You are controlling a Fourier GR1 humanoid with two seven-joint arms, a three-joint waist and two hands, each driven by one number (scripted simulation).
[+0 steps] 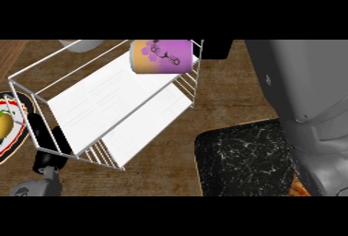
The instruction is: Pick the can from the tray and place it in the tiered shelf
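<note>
Can, purple and orange, lies on its side on the top level of the white wire tiered shelf, at its far end. Left hand shows low beside the shelf's near corner, fingers straight and holding nothing. Black marbled tray lies right of the shelf on the wooden table; the right forearm crosses above it, its hand out of sight.

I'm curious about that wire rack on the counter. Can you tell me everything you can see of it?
The shelf is a white wire rack with thin rods for its frame and flat white panels as its tiers, one lower than the other. It stands on the wooden counter, set at a slant across the view's left half. A can with a purple and orange label lies on its side at the far end of the upper tier. No robot hand touches the rack.
</note>
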